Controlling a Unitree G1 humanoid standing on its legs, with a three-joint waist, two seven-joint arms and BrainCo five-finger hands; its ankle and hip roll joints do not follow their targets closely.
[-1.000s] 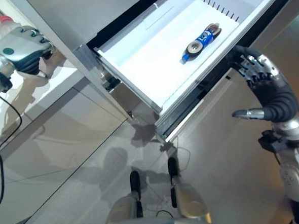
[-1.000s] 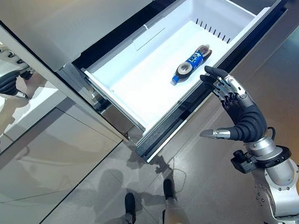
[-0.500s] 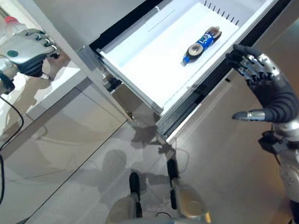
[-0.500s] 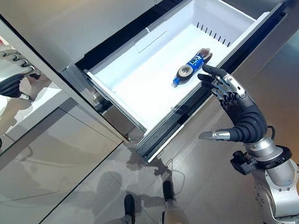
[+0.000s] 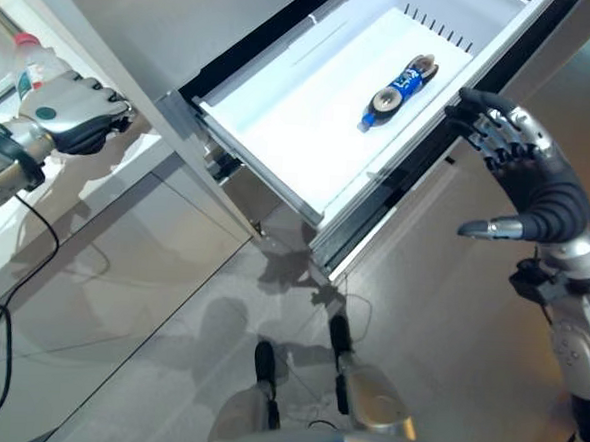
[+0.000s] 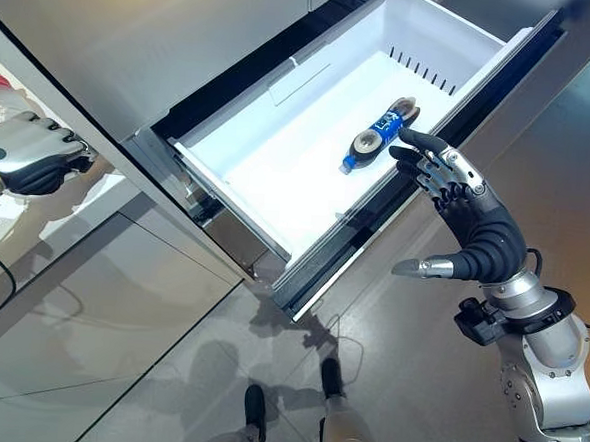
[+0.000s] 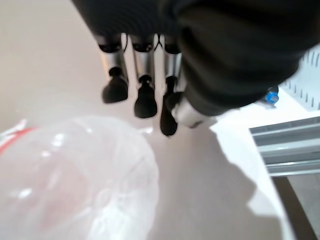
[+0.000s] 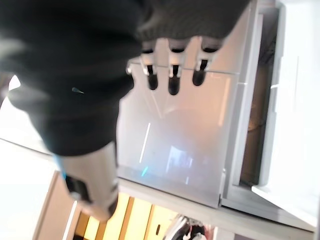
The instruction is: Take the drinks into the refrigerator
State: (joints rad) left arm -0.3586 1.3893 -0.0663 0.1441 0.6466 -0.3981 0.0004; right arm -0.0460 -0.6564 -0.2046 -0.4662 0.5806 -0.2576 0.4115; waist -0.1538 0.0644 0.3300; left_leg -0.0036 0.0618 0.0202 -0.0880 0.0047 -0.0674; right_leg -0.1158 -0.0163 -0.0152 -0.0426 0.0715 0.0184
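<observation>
A dark drink bottle (image 5: 398,85) with a blue label and blue cap lies on its side in the white pulled-out refrigerator drawer (image 5: 281,130). My right hand (image 6: 466,216) is open, its straight fingers at the drawer's front edge, close to that bottle. On the pale counter (image 5: 128,166) at the far left stands a clear bottle (image 5: 29,65) with a pink-red cap. My left hand (image 5: 76,117) is beside it with fingers curled. In the left wrist view the clear bottle (image 7: 75,180) sits near the wrist, apart from the fingertips (image 7: 145,105), which hold nothing.
The drawer sticks out over the grey floor (image 5: 147,352) from under the steel refrigerator front (image 6: 136,41). Its dark front panel (image 5: 396,202) runs diagonally past my right hand. Pale cabinet fronts (image 6: 100,289) stand below the counter.
My left hand has closed its fingers beside the clear bottle. The right hand and the bottle in the drawer have not moved.
</observation>
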